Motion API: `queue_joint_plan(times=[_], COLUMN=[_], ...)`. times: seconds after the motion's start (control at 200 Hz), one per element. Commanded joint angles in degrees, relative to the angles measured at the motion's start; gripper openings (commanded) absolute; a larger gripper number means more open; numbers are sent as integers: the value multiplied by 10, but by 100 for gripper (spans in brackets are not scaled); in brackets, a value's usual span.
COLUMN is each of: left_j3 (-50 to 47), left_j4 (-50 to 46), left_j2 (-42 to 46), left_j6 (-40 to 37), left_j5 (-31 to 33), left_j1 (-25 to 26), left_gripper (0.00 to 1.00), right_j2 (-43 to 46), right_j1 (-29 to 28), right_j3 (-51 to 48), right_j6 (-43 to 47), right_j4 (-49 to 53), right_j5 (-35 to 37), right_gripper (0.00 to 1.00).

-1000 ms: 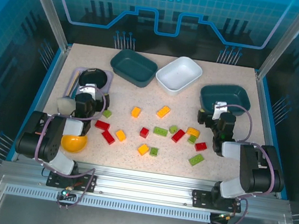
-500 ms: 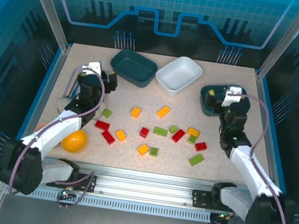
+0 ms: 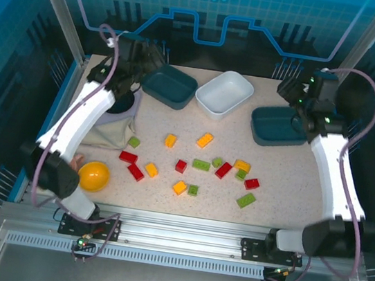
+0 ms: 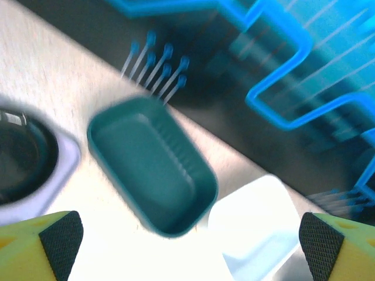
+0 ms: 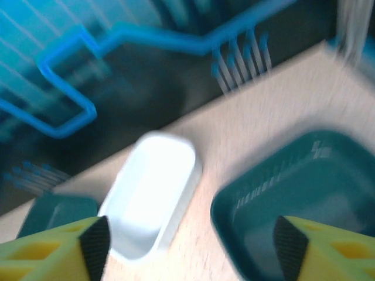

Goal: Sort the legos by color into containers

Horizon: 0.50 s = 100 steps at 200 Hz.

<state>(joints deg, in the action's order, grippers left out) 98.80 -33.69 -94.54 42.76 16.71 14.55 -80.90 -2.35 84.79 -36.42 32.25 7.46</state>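
Legos [image 3: 201,164] scattered mid-table, none yet in left teal tray [image 3: 169,85], white tray [image 3: 224,93] or right teal tray [image 3: 280,125]. Left gripper [image 4: 190,243] and right gripper [image 5: 190,246] splayed, empty, up by trays. Advice: drop onto nearest brick, straddle narrow sides, keep one colour per tray.

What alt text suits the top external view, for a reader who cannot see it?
About sixteen small red, orange-yellow and light green plastic lego bricks lie scattered on a speckled table. Farther back stand empty shallow plastic trays: a dark teal tray, a white tray, a second dark teal tray. The left arm and right arm reach toward them.
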Motion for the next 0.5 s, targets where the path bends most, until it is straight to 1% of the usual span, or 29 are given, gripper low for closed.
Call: queue_joint_plan(times=[0.0,0.09,0.145,0.195,0.28,0.325,0.38,0.46,0.495], left_j3=[94,155,189,216,270,301,346,401,413], left_j4=[-153,-161,-156,-151,-140,-137,-143,-153,-154], left_j2=[-101,-175,-216,-256,-316,-349,-391,-444,-461], left_j6=[49,41,38,36,37,38,37,36,39], left_j5=[-110,-137,-145,-150,-168,-177,-184,-191,-195], left_j1=[3,3,3,3,-1,-3,-5,-8,-10], left_gripper=[94,85,77,71,56,50,45,44,41], right_j2=[-64,-117,-145,-170,-217,-243,-274,-318,-335], right_j1=[1,0,-3,-7,-16,-21,-29,-44,-51], right_j3=[50,74,85,100,137,159,184,225,244], right_j6=[-28,-28,-30,-31,-37,-43,-49,-57,-61], right_j4=[112,111,105,100,104,109,113,122,127], right_j5=[-111,-149,-165,-172,-180,-182,-185,-184,-182], right_gripper=[68,62,58,57,56,55,53,51,50])
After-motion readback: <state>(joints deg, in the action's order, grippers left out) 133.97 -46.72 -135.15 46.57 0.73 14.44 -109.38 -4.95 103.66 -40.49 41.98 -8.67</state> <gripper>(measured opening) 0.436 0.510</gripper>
